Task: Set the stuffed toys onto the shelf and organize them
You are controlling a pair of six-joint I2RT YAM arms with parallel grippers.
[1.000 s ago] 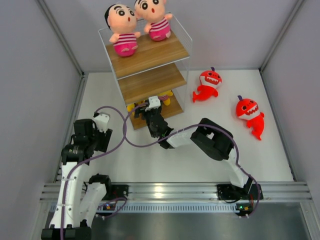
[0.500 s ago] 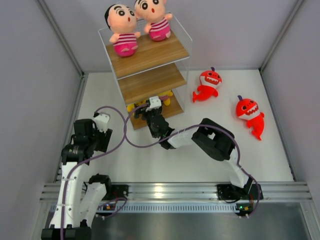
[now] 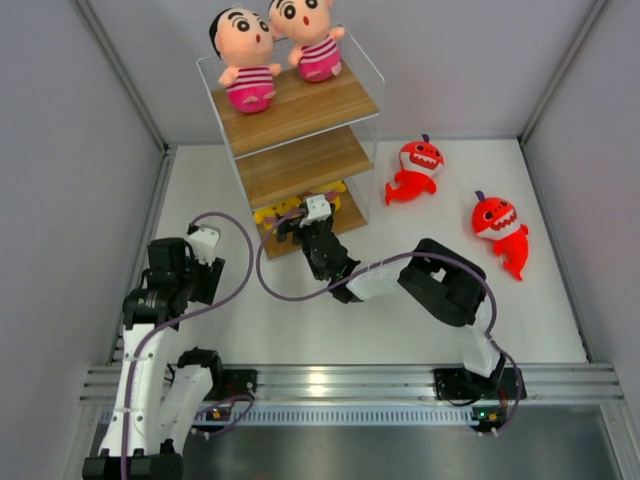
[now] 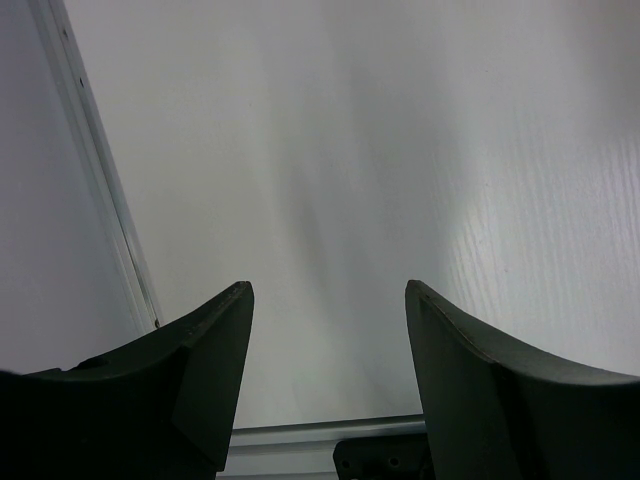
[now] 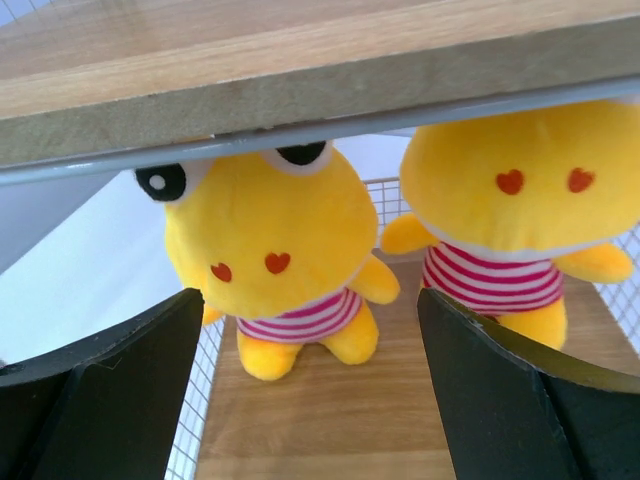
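Right pincer (image 5: pixel 310 320) is poking in at the front of the shelf (image 3: pixel 300 112), down at the bottom tier. Its fingers are spread wide and aren't pinching anything. Just past them the two yellow dolls (image 5: pixel 270 250) (image 5: pixel 510 210) are standing upright side by side on the lowest board, both in pink striped tops and facing the wrist camera, with the edge of the middle board cutting across their heads.

Up on the top board the two boy dolls (image 3: pixel 245 60) (image 3: pixel 310 40) are sitting with their heads leaning together. The red sharks are lying out on the bench (image 3: pixel 560 300), right of the shelf: one (image 3: pixel 415 170) near it, the other (image 3: pixel 500 230) further toward the right wall.

Left pincer (image 4: pixel 330 300) is hanging over the bench by the left edge, also spread, gripping nothing.
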